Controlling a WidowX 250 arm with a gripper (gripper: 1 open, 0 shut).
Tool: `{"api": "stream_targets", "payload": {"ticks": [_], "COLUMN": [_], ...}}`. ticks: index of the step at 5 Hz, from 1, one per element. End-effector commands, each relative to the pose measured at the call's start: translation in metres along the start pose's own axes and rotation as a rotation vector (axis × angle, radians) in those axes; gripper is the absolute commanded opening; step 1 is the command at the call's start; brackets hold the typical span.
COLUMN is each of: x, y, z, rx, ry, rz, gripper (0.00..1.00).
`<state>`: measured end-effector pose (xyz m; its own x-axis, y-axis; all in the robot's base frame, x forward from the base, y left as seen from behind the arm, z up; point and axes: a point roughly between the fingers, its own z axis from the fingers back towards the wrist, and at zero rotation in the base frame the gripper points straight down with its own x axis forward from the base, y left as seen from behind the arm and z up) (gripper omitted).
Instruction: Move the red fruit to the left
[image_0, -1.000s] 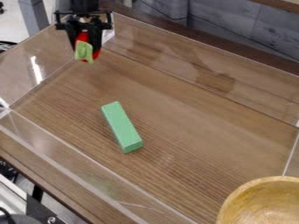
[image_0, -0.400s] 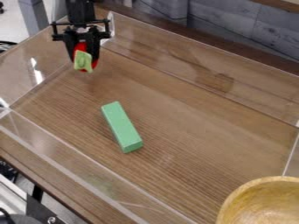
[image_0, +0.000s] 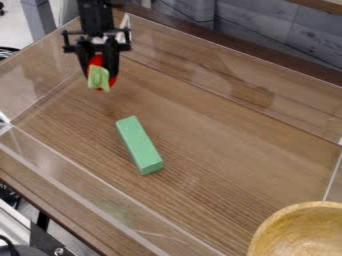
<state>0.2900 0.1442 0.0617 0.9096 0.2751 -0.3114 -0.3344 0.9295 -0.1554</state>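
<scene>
- The gripper (image_0: 102, 74) hangs in the upper left of the frame, pointing steeply down, its dark fingers (image_0: 114, 70) pressed in on either side of a small object.
- That object is the red fruit (image_0: 102, 75), pinched between the fingers; its red body shows on the right and a light green leafy part on the left.
- Whether the fruit touches the desk (image_0: 227, 150) below it cannot be told from this view; it looks just above the wood or barely on it.
- The desk has a brown wood-grain top ringed by a low clear wall (image_0: 54, 165), whose edges catch the light along the left side and the lower left.
- A green block (image_0: 138, 144) lies flat on the wood near the middle of the frame, slanting from upper left to lower right, well apart from the gripper and below and to the right of it.
- The rim of a pale wooden bowl (image_0: 301, 232) fills the lower right corner, cut off by the frame edge.
- Behind the clear wall, along the top, runs a grey surface, too blurred to identify.
</scene>
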Motion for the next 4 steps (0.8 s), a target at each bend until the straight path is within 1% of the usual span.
{"api": "stream_targets", "payload": {"ticks": [1,2,3,4], "x": [0.005,0.012,0.016,0.021], "y": [-0.005,0.003,0.011,0.022], "z": [0.05,0.048,0.045,0.033], "rx": [0.014,0.024,0.035,0.056], "ry": [-0.111,-0.103,-0.09,-0.068], "rz": [-0.067,-0.077,-0.073,-0.118], "gripper": [0.0,0.0,0.0,0.0]}}
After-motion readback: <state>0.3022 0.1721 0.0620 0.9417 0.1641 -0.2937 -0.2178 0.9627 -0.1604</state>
